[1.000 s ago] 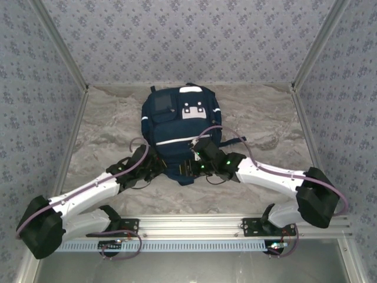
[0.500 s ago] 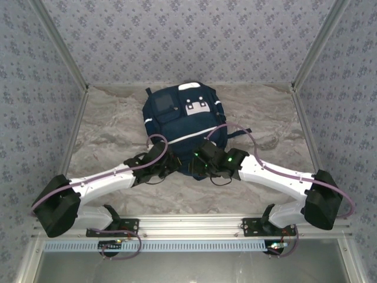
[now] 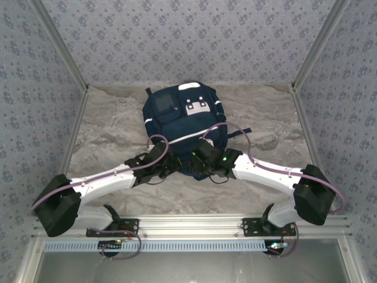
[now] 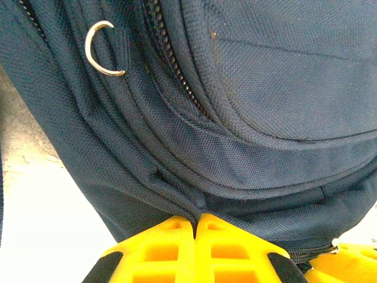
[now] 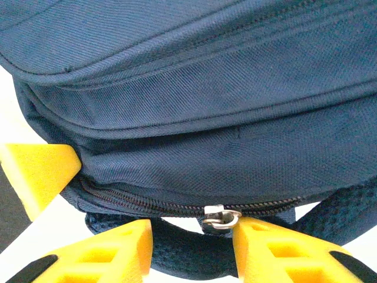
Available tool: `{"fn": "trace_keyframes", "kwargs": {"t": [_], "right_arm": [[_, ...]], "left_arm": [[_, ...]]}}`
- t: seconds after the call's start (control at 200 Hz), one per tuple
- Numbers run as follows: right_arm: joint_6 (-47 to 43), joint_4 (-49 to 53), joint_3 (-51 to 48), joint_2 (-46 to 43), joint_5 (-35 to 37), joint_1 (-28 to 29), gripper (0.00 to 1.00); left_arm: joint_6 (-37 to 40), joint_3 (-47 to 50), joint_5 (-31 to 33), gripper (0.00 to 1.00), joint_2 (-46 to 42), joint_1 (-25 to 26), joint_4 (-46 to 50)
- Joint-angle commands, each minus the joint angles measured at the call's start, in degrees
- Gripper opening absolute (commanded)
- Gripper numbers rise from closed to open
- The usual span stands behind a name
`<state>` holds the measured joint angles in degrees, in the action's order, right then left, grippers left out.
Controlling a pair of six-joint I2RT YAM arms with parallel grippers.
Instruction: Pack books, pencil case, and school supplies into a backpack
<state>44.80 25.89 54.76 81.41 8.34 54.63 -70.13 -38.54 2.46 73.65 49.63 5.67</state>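
Note:
The navy backpack (image 3: 181,121) lies flat at the middle back of the table, its white patch towards the far wall. My left gripper (image 3: 172,164) is at its near edge. In the left wrist view this gripper (image 4: 195,220) is shut on a fold of the backpack's fabric. My right gripper (image 3: 198,160) is at the same edge, just to the right. It stands open (image 5: 191,229) around a dark padded strap. The silver zipper pull (image 5: 221,216) rests against its right finger (image 5: 265,247). The zipper (image 5: 147,203) runs closed. No books or school supplies are in view.
The backpack's straps (image 3: 235,134) trail to the right on the marbled table (image 3: 106,124). Patterned walls close in the left, back and right sides. A metal D-ring (image 4: 101,50) sits on the backpack's side. An aluminium rail (image 3: 194,224) runs along the near edge.
Both arms have reached forward and the backpack has slid towards the back wall and turned a little. In the last half second the right arm has drawn slightly left.

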Motion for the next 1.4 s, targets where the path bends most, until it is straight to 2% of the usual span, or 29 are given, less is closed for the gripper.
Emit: {"fn": "trace_keyframes", "kwargs": {"t": [0.0, 0.265, 0.335, 0.425, 0.505, 1.004, 1.219, 1.394], "right_arm": [[-6.1, -1.0, -0.6, 1.3, 2.7, 0.1, 0.40], [-5.3, -3.2, -2.2, 5.2, 1.7, 0.8, 0.40], [-5.0, -4.4, -3.6, 5.6, 1.3, 0.8, 0.31], [-4.6, -6.3, -4.9, 5.7, 1.3, -0.4, 0.11], [-5.3, -7.7, -5.5, 5.2, 1.5, -1.0, 0.00], [-12.3, -4.2, -7.2, -7.7, 0.3, -7.7, 0.00], [-13.8, -3.7, -8.8, -9.2, -1.8, -12.1, 0.00], [-15.2, -4.2, -9.0, -8.3, -3.3, -13.2, 0.00]], "left_arm": [[0.4, -2.1, 0.7, 0.00, 0.4, 0.6, -7.1], [0.7, -2.4, 1.3, 0.00, 0.4, 0.6, -6.9], [0.8, -2.4, 1.5, 0.00, 0.4, 0.6, -6.8], [1.0, -2.4, 2.1, 0.00, 0.2, 0.5, -6.1], [1.4, -2.2, 2.7, 0.00, -0.1, 0.4, -5.5], [3.4, 1.0, 6.6, 0.00, -3.1, -1.5, 0.0], [3.9, 1.1, 6.8, 0.00, -3.8, -1.9, 0.9], [4.2, 1.3, 6.8, 0.00, -4.1, -2.1, 1.2]]}}
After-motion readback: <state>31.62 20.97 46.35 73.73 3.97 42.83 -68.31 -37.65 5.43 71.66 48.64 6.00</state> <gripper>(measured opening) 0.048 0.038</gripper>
